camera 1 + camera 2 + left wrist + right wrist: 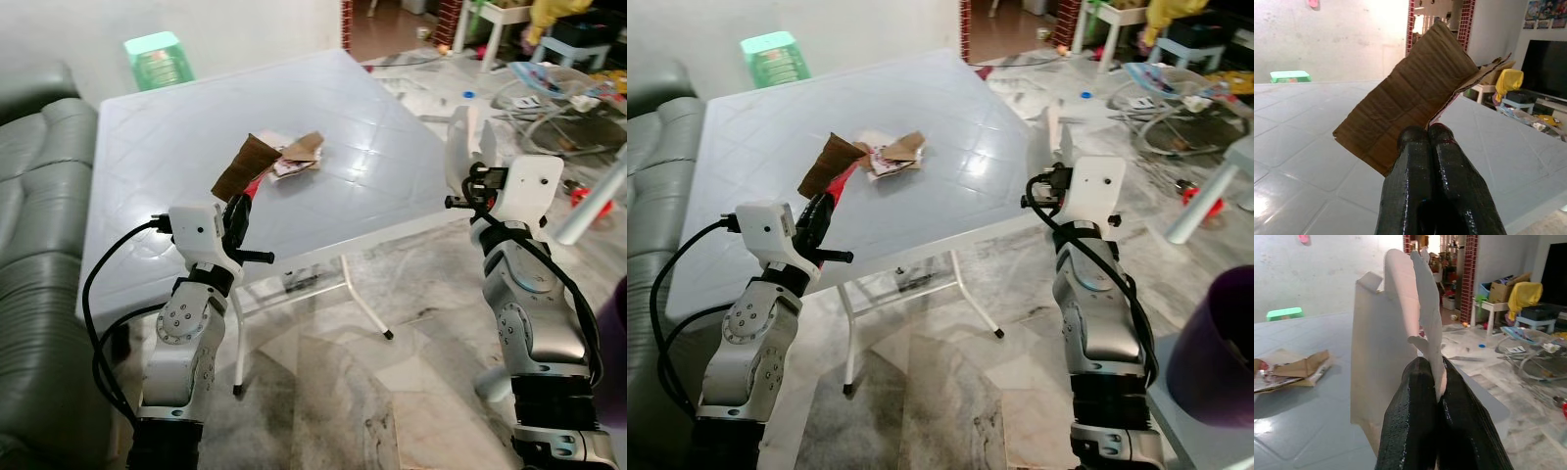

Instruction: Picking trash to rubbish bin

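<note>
My left gripper (245, 199) is shut on a brown cardboard piece (243, 164), held up over the near part of the white table (176, 127); the same cardboard piece (1410, 98) rises above the black fingers (1420, 161). My right gripper (477, 178) is shut on a white folded carton piece (468, 145), held upright past the table's right edge; that carton piece (1396, 328) stands between the fingers (1415, 401). More trash, a pile of torn cardboard and wrappers (297, 157), lies on the table beyond the left gripper.
A grey sofa (34, 245) runs along the left. A green stool (157, 59) stands behind the table. Clutter, a bouncer seat (549, 83) and small furniture crowd the floor at right. A purple bin (1220, 343) sits at the near right.
</note>
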Motion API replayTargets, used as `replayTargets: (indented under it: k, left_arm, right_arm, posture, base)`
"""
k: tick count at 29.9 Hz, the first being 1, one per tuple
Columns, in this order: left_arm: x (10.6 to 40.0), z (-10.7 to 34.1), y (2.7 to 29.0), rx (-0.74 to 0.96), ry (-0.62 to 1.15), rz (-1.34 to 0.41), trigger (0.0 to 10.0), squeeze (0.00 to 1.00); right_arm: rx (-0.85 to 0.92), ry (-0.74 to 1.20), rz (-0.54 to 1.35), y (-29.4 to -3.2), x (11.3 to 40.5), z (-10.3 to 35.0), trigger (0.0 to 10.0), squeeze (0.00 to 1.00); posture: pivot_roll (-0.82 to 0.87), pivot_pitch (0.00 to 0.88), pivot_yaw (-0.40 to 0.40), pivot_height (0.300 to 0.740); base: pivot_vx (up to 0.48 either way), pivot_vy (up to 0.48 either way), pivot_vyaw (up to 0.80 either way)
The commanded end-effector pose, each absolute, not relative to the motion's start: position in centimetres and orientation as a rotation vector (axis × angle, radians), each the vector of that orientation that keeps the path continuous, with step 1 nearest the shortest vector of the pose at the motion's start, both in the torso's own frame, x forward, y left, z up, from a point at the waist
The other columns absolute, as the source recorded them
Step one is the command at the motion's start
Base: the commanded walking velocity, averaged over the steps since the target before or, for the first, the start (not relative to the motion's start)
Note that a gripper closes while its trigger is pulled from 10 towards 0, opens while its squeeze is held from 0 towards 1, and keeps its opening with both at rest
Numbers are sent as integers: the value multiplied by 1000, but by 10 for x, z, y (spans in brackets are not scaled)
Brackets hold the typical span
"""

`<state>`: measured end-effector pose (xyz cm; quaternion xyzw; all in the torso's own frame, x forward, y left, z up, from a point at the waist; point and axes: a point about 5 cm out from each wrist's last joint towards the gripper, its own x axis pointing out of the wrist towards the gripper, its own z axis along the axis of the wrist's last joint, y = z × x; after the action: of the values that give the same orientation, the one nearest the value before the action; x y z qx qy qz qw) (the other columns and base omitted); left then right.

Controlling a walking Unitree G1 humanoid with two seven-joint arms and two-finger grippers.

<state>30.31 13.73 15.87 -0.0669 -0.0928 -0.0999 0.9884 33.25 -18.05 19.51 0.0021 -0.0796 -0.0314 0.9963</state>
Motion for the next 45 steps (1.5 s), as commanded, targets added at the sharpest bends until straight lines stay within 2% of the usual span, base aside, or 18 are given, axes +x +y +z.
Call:
replayTargets:
  k: [1, 27, 39, 45]
  left_arm:
    - [302, 163, 139, -140, -205, -193, 0, 0]
    - [302, 163, 139, -133, -204, -197, 0, 0]
    - [302, 162, 140, -134, -203, -198, 0, 0]
    - [302, 162, 139, -130, -200, -200, 0, 0]
  right_arm:
    - [-4, -182, -60, -181, 333, 201, 10000, 0]
    - [-5, -179, -65, -182, 333, 201, 10000, 0]
    - [-3, -176, -66, -181, 333, 201, 10000, 0]
    - [-1, -174, -68, -182, 333, 200, 10000, 0]
  posture:
    - [-56, 38, 71, 740]
    - [-59, 37, 72, 740]
    - [-55, 36, 73, 740]
    - [-55, 33, 74, 740]
  base:
    - [0, 0, 0]
    - [0, 0, 0]
    - [0, -318, 0]
    - [0, -40, 0]
